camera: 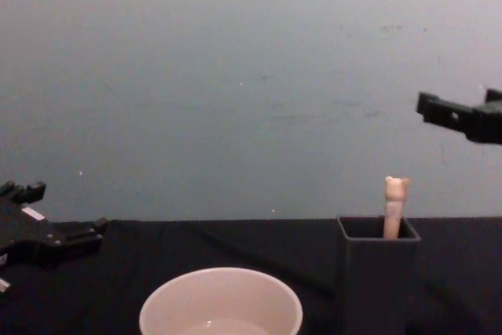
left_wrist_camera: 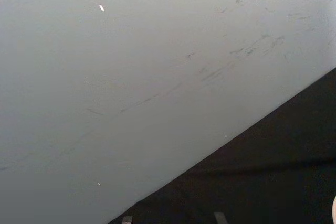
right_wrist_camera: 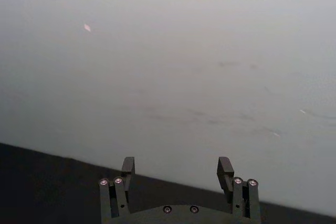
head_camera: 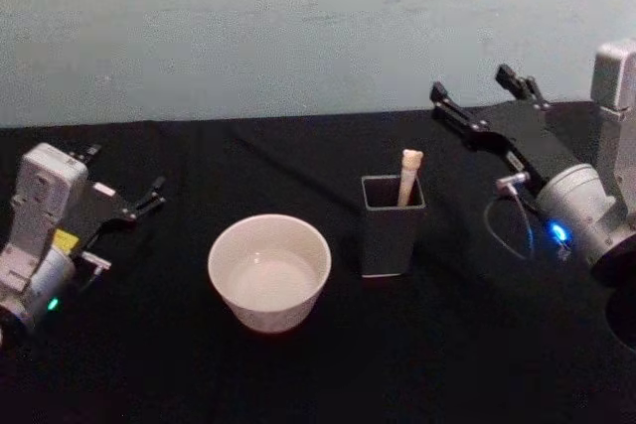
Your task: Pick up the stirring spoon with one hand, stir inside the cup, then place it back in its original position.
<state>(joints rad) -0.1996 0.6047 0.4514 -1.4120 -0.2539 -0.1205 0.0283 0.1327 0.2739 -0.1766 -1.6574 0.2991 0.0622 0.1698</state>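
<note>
The stirring spoon point(head_camera: 409, 176) stands upright in a dark grey square holder point(head_camera: 393, 230), its cream handle point(camera: 394, 205) with the small bear head poking above the rim. The wide cream-white cup point(head_camera: 268, 270) sits on the black table just left of the holder, also low in the chest view point(camera: 221, 304). My right gripper point(head_camera: 471, 84) hangs open in the air, up and to the right of the holder, with nothing between its fingers point(right_wrist_camera: 128, 165). My left gripper point(head_camera: 124, 174) rests open at the table's left side, well apart from the cup.
A black cloth point(head_camera: 477, 345) covers the table, and a pale blue-grey wall point(head_camera: 298, 27) rises right behind its far edge. Bare cloth lies in front of the cup and holder and between the cup and the left arm.
</note>
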